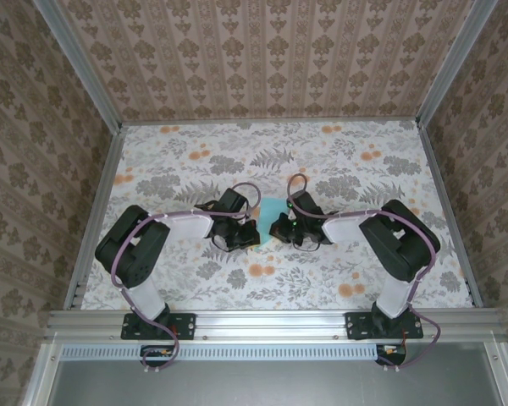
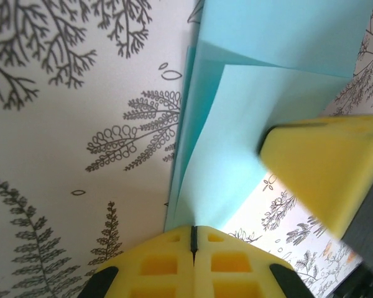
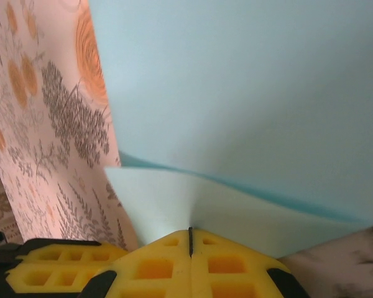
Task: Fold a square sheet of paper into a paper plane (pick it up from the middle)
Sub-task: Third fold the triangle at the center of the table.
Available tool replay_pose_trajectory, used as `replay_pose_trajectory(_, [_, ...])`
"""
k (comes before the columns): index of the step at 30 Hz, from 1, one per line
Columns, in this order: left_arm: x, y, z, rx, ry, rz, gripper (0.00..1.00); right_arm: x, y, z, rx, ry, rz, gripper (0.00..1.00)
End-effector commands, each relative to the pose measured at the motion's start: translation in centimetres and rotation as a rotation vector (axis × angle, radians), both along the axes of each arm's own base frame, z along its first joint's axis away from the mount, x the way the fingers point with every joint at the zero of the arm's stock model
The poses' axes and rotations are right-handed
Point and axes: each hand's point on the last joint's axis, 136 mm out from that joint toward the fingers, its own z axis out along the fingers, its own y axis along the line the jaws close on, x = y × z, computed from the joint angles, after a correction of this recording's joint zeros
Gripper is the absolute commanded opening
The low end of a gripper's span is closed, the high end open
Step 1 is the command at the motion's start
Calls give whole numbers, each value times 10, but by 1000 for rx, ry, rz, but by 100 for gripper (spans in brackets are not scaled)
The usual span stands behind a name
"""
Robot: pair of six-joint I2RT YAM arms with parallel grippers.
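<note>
Both grippers have their jaws pressed fully together on the square sheet of paper [image 2: 248,124], which is held in folded layers between them. The left gripper [image 2: 193,234] pinches the sheet and the right gripper [image 3: 189,233] pinches it close by. The likely trouble is a tear or a skewed crease if the arms pull apart or twist unevenly, and paper this thin could also slip free. The grippers crowd each other at the sheet, yet bare table [image 1: 347,165] lies all round it, with the side rails [image 1: 93,211] well apart from it.
</note>
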Motion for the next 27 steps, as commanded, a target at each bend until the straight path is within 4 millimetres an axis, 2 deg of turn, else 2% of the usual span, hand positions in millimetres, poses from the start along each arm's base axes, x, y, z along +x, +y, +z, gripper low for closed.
replay_pose_trajectory(1, [-15, 31, -29, 157, 78, 13, 0, 9, -55, -21, -149, 37, -110, 2])
replay_pose_trajectory(4, [-12, 30, -27, 152, 68, 3, 0, 23, -68, -7, -146, 2, -141, 2])
replay_pose_trajectory(6, [-10, 27, -24, 146, 55, -20, 0, 30, -68, 8, -132, -41, -142, 2])
replay_pose_trajectory(11, [-4, 23, -20, 152, 14, -100, 0, 30, -45, 35, -51, -105, -78, 2])
replay_pose_trajectory(17, [0, 24, -20, 170, -14, -182, 0, 15, -6, 29, 4, -83, 15, 2])
replay_pose_trajectory(19, [3, 25, -20, 172, -23, -189, 0, 12, 1, 22, 13, -61, 29, 2])
replay_pose_trajectory(23, [9, 24, -15, 161, -42, -188, 0, 8, 0, 10, 2, -30, 28, 2])
replay_pose_trajectory(27, [18, 17, -3, 118, -71, -171, 0, 2, -9, -4, -48, 8, 10, 2])
